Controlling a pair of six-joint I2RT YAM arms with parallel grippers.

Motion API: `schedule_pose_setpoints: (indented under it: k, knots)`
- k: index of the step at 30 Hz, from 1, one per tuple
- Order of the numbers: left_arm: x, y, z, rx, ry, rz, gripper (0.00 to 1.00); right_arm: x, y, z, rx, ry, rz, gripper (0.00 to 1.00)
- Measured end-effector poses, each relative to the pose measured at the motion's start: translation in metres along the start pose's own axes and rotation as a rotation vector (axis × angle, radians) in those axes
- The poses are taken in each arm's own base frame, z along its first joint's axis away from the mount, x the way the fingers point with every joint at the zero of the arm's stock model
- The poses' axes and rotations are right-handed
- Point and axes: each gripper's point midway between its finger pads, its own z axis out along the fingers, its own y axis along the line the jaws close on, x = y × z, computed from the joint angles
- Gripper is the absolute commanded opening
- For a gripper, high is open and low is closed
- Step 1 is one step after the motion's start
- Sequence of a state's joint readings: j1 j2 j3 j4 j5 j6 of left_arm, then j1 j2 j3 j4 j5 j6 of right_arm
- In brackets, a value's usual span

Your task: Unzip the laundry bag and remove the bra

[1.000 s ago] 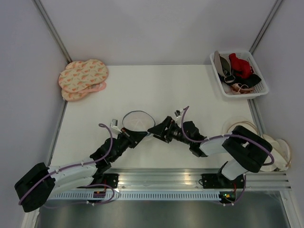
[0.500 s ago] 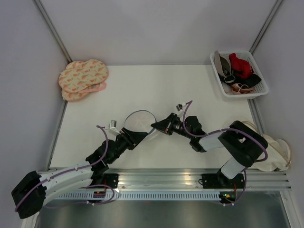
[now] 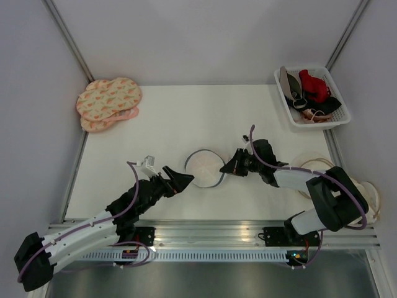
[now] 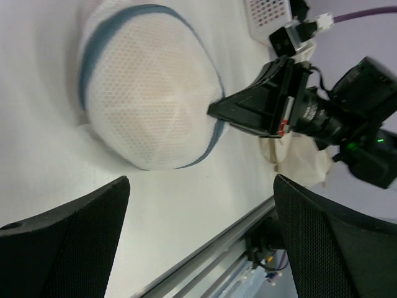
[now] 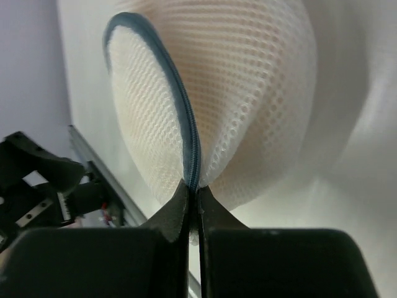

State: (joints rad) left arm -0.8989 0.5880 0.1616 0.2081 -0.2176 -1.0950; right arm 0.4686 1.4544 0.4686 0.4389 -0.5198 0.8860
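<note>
The laundry bag (image 3: 205, 167) is a round white mesh dome with a dark grey zipped rim (image 5: 181, 118), lying mid-table. My right gripper (image 3: 228, 166) is shut on that rim at the bag's right edge; its fingertips (image 5: 192, 194) pinch the zipper tape. A peach tint shows through the mesh (image 4: 152, 93), but the bra itself is hidden inside. My left gripper (image 3: 183, 176) stands open just left of the bag, apart from it, with nothing between its fingers (image 4: 68, 242). The zip looks shut along the stretch I see.
Pink orange-patterned pouches (image 3: 108, 102) lie at the back left. A white basket (image 3: 283, 94) holding red and black garments stands at the back right. Cream round pouches (image 3: 310, 165) lie by the right arm. A metal rail (image 3: 217, 233) runs along the near edge.
My left gripper opened, let go of the bag and drew back. My right gripper shut on the rim, and the bag has slid to the right.
</note>
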Motion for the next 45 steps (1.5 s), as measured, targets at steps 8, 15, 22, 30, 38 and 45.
schedule_pose_setpoints:
  k: [8,15,22,30,38,45]
  knots:
    - [0.007,0.044,0.009,-0.152,0.021,0.154,1.00,-0.002,-0.058,-0.015,0.306,0.090,-0.110,0.00]
    - [0.028,0.081,0.042,-0.236,0.153,0.298,0.97,-0.004,-0.079,-0.009,0.405,0.150,-0.152,0.00]
    - [0.046,0.047,0.070,-0.016,0.235,0.347,0.94,-0.009,-0.078,-0.006,0.404,0.153,-0.184,0.01]
    - [0.054,0.013,0.088,0.155,0.289,0.428,0.73,-0.017,-0.080,-0.004,0.425,0.157,-0.215,0.00]
    - [0.071,0.022,0.108,0.157,0.387,0.460,0.14,-0.026,-0.085,-0.007,0.459,0.148,-0.240,0.01]
    - [0.076,0.014,0.106,0.183,0.413,0.416,0.02,-0.030,-0.076,-0.023,0.476,0.116,-0.279,0.64]
